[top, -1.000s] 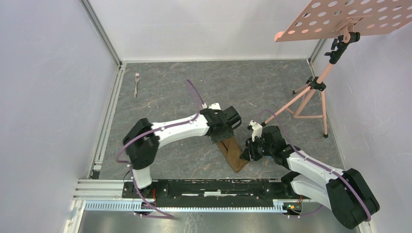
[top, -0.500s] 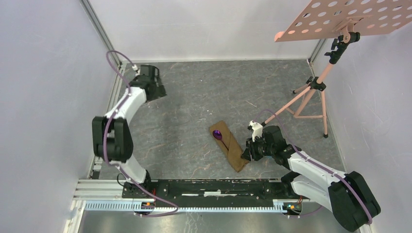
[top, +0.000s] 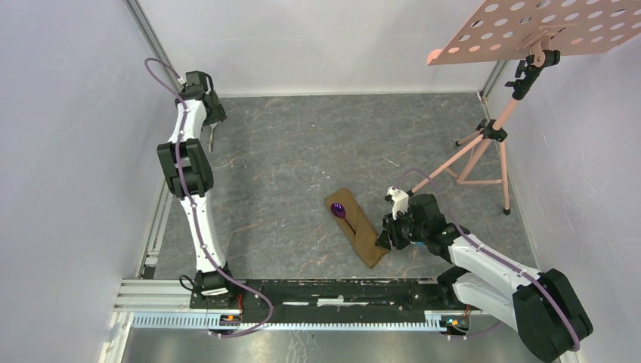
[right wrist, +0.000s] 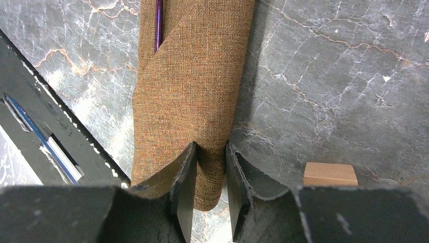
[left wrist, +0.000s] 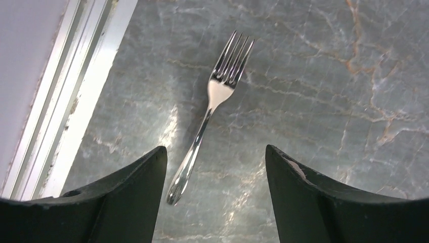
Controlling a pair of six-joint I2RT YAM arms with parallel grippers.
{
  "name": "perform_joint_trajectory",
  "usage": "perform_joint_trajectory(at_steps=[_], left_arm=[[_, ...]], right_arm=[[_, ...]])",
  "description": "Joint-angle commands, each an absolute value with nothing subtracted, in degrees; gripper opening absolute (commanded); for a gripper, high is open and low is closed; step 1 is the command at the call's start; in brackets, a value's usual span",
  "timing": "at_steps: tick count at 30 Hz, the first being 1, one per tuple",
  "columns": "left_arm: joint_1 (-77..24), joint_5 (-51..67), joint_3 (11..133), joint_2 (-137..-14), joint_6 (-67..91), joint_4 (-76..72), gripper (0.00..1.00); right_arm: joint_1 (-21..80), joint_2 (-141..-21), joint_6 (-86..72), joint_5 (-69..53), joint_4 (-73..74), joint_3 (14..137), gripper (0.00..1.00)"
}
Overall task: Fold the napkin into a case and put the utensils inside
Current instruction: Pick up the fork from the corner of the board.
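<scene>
The napkin (top: 360, 229), folded into a long narrow brown case (right wrist: 197, 86), lies near the middle of the table. The spoon sits in it, with its purple bowl (top: 339, 209) at the far opening and its dark handle (right wrist: 158, 25) running under the fold. My right gripper (top: 386, 236) (right wrist: 210, 148) is shut on the case's near end, pinching the cloth. The silver fork (left wrist: 215, 98) lies flat by the far left wall. My left gripper (left wrist: 215, 152) hovers open over the fork's handle end, which sits close to the left finger. In the top view the left gripper (top: 212, 121) hides only the tine end of the fork (top: 212, 141).
A pink tripod stand (top: 484, 144) carrying a perforated board (top: 544, 26) stands at the far right. An aluminium rail (left wrist: 66, 101) runs along the left wall beside the fork. A small wooden block (right wrist: 330, 174) lies right of the right gripper. A black rail (top: 317, 291) crosses the near edge.
My left arm swung away from the case to the far left corner above the fork, leaving the spoon in the case. The right gripper kept its hold on the cloth.
</scene>
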State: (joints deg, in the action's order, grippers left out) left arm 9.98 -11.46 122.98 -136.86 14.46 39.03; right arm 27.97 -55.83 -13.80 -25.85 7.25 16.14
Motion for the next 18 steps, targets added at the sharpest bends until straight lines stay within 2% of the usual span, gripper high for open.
perform_joint_trajectory(at_steps=[1, 9, 13, 16, 18], left_arm=[[9.7, -10.4, 133.4, -142.8, 12.8, 47.7, 0.76], [12.0, -10.3, 134.9, -145.5, 15.9, 48.0, 0.73], [11.9, -10.0, 135.8, -147.2, 15.6, 49.2, 0.63], [11.9, -10.4, 135.7, -147.8, 15.2, 49.6, 0.45], [12.0, -10.2, 136.8, -148.6, 15.0, 50.1, 0.42]], right_arm=[[27.8, -55.2, -13.2, -25.1, 7.3, 19.2, 0.32], [27.8, -54.5, -13.5, -25.0, 8.2, 19.7, 0.32], [27.8, -54.4, -13.8, -25.1, 8.1, 19.6, 0.32], [27.8, -54.1, -14.0, -25.1, 8.2, 19.6, 0.32], [27.8, -53.9, -14.1, -25.0, 8.1, 19.3, 0.32]])
